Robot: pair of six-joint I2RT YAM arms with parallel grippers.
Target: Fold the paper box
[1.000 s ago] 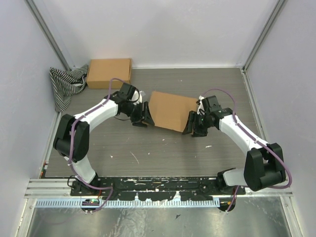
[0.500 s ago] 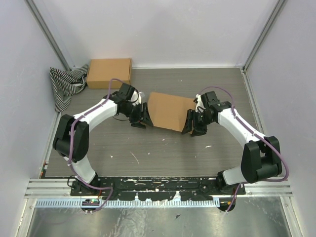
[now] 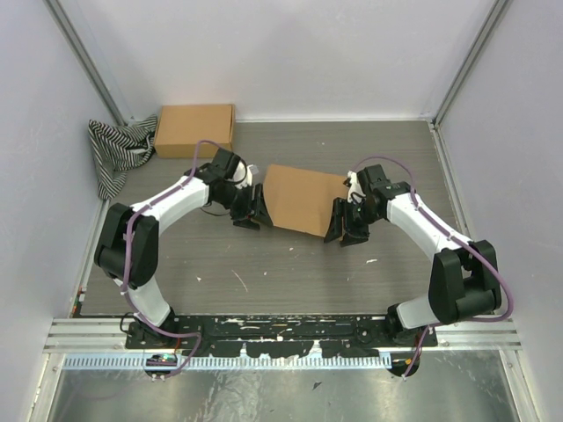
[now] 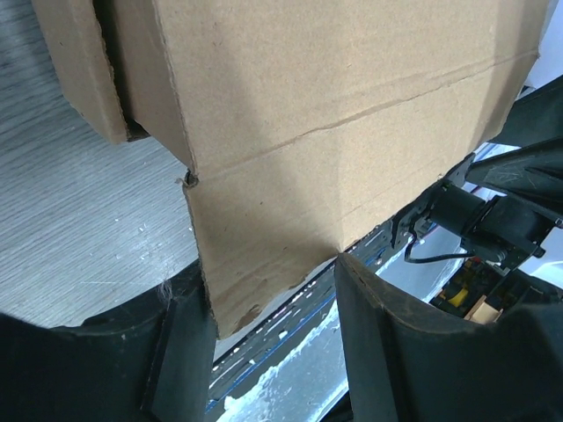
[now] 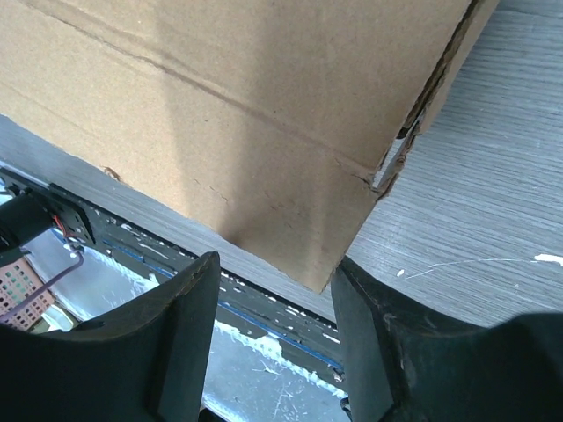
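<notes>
The paper box (image 3: 303, 198) is a plain brown cardboard mailer lying mid-table, its lid panel on top and tilted. My left gripper (image 3: 250, 211) is at its left end and my right gripper (image 3: 341, 221) at its right end. In the left wrist view the box's creased front flap (image 4: 334, 132) hangs down with its lower corner between the open fingers (image 4: 387, 343) of the left gripper (image 4: 273, 338). In the right wrist view the flap's other corner (image 5: 264, 176) sits between the open fingers (image 5: 167, 343) of the right gripper (image 5: 277, 330). Neither gripper pinches the cardboard.
A fully formed brown cardboard box (image 3: 195, 130) stands at the back left, beside a black-and-white striped cloth (image 3: 119, 151) in the corner. Grey walls close in the table on three sides. A metal rail (image 3: 281, 332) runs along the near edge.
Both grippers and the box have barely moved. The right arm's elbow has shifted slightly inward. Both grippers stay open.
</notes>
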